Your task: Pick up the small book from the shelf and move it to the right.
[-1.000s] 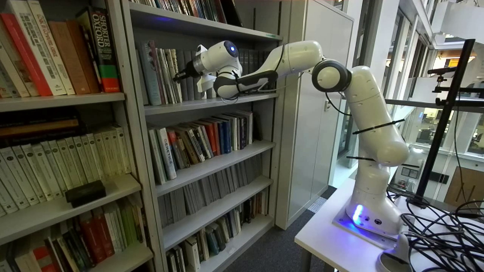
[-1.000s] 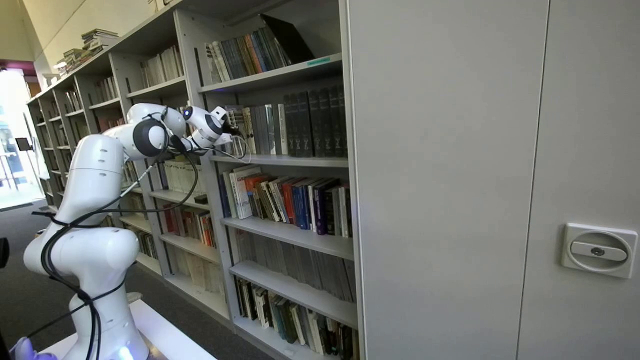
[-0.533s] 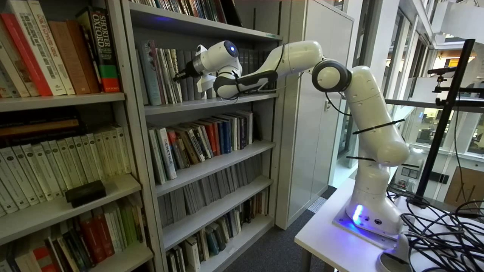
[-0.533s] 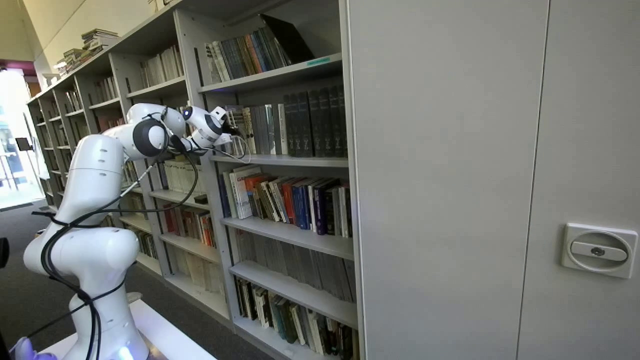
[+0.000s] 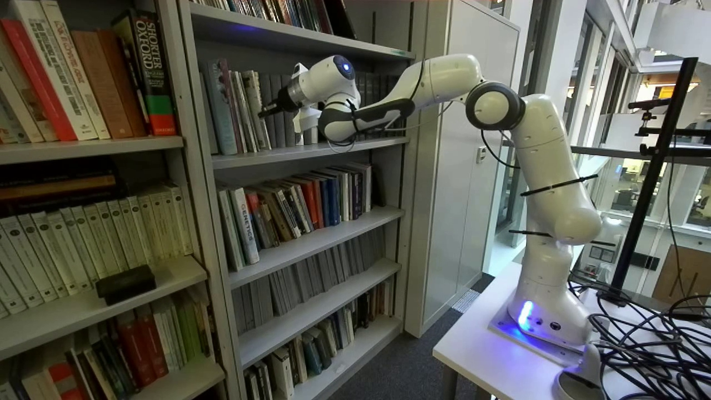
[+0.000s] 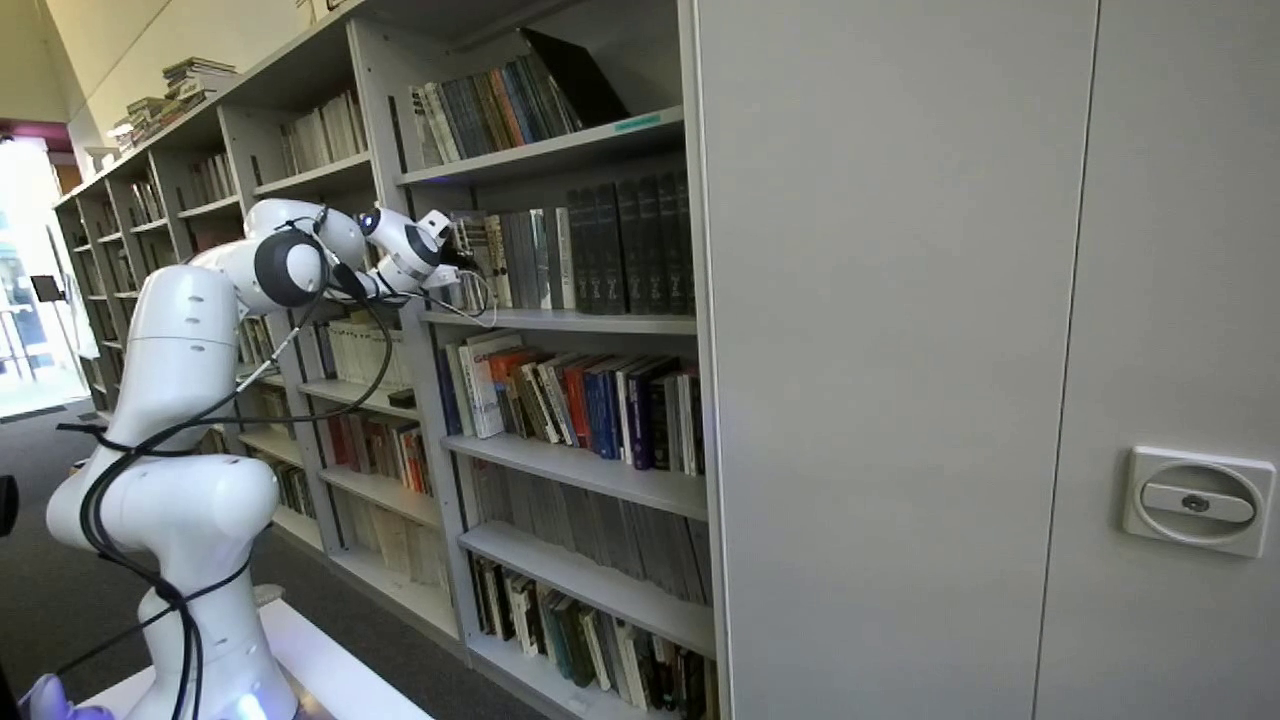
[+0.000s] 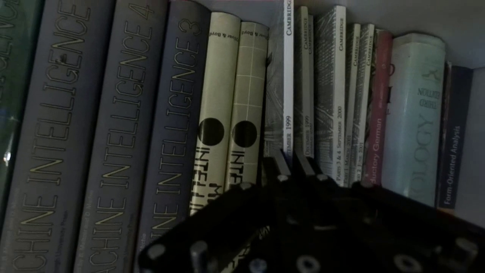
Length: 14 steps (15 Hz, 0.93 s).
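We see the fingers (image 7: pixel 280 163) in the wrist view, nearly together, gripping the thin, pale small book (image 7: pixel 288 76). It juts forward on an upper tier of the shelf (image 5: pixel 239 161). Beside it stand disc-marked cream volumes (image 7: pixel 216 87), then grey volumes (image 7: pixel 130 94) lettered INTELLIGENCE. In an exterior view, the arm (image 5: pixel 494 114) stands on the desk (image 5: pixel 472 344).

Wrist view: small book (image 7: pixel 288 76), "CAMBRIDGE", "…TEMBER 1999"; grey volumes (image 7: pixel 130 113), "…INTELLIGENCE 4" and "…INTELLIGENCE 3"; red book (image 7: pixel 380 83), "…ductory German"; dark-blue book (image 7: pixel 456 113), "Form-Oriented Analysis". In an exterior view: black book (image 5: pixel 150 72), "SHORTER OXFORD"; white book (image 5: pixel 245 228), "GENETICS".
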Each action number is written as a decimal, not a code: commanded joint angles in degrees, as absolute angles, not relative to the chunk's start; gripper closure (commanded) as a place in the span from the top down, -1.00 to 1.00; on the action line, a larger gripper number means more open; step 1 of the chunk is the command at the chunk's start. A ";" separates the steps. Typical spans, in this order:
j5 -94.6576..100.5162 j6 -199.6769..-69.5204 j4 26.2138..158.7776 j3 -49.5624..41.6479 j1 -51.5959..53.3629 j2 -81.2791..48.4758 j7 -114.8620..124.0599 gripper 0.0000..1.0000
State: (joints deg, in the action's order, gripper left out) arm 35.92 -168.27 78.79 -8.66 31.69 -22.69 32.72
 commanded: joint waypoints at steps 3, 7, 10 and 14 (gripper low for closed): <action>36.66 -167.27 93.28 -6.76 32.13 -9.60 31.64 -0.97; 41.08 -163.78 95.00 -9.55 33.31 -5.75 37.27 -0.97; 43.00 -160.90 96.50 -9.49 32.93 -3.48 39.97 -0.97; 45.32 -158.45 98.99 -9.18 33.11 -1.31 43.76 -0.97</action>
State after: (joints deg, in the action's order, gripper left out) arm 41.74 -160.54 95.05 -8.73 32.32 -5.49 39.43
